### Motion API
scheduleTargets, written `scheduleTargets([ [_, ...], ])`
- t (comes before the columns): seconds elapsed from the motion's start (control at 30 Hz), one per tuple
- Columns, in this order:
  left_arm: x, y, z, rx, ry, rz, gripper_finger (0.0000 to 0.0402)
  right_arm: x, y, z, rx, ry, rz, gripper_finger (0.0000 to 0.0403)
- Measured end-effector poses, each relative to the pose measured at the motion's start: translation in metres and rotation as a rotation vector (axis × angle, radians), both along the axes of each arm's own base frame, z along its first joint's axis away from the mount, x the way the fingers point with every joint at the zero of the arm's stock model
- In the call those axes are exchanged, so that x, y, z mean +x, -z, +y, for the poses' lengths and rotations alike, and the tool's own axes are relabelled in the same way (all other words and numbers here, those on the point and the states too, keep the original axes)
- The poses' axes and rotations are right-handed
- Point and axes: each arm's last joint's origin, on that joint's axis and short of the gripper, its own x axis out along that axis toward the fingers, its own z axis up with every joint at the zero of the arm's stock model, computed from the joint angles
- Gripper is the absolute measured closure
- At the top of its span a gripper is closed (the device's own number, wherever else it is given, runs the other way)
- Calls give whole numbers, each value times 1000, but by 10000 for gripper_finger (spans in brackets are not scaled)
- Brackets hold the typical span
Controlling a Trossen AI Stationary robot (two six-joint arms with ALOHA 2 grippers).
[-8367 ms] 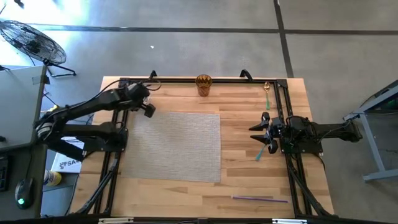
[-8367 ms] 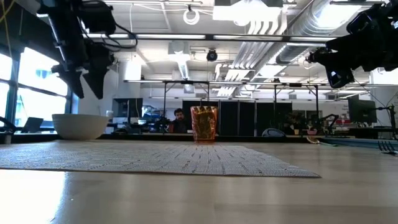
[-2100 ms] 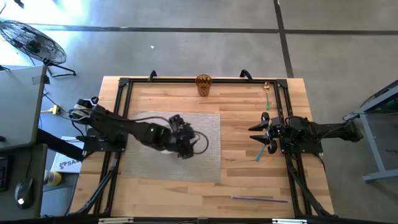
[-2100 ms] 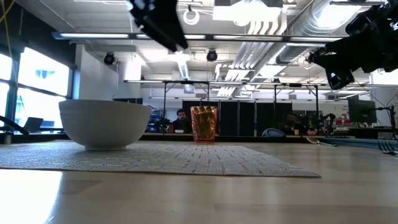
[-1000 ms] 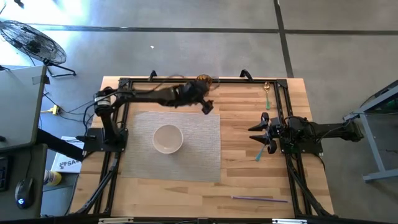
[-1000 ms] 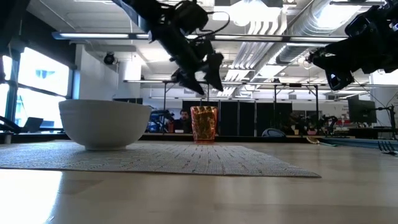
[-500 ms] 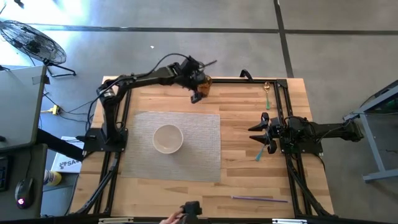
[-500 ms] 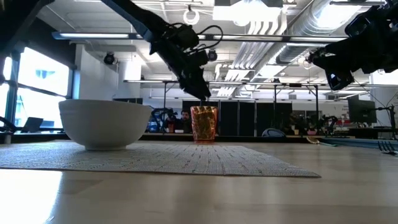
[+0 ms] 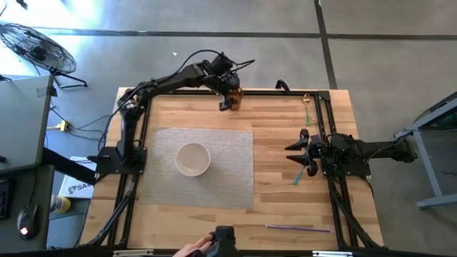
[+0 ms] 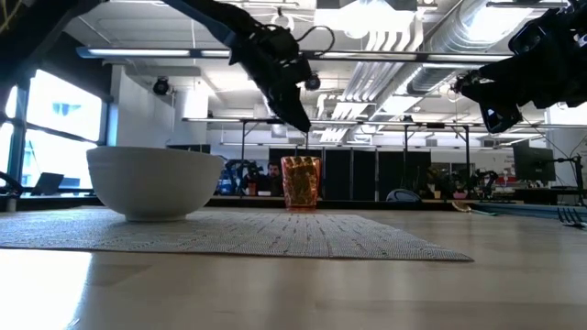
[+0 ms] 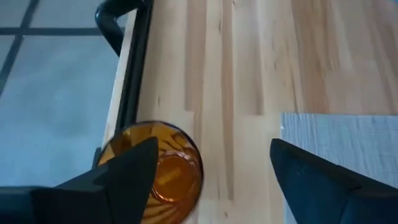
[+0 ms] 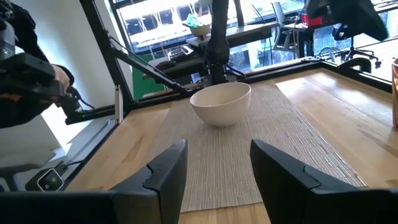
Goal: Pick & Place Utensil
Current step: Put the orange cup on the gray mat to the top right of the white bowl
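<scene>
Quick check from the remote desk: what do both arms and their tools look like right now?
Both arms are dark, slim and jointed. The left tool has loose black cable looping off its wrist; its fingers are flat, black wedges. The right tool looks the same, with black fingers.

Bowl [image 9: 192,158] now on mat [image 9: 235,178]; left gripper [image 9: 228,101] above amber cup [image 9: 235,94].

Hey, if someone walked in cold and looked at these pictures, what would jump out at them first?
Probably the left gripper, stretched to the table's far edge with its jaws open just above the amber glass. Next, the white bowl sitting alone on the grey placemat mid-table. The right gripper waits at the right side, jaws open, near a teal utensil.
</scene>
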Motion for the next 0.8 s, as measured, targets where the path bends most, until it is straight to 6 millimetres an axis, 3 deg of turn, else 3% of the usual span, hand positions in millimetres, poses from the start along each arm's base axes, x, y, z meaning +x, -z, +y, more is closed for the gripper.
scheduleTargets([
  [0.3,11,14,7,-34,72,197,149,0,0,0,0,7,0,233],
  [0.8,11,39,15,61,21,236,218,0,0,0,0,8,0,233],
])
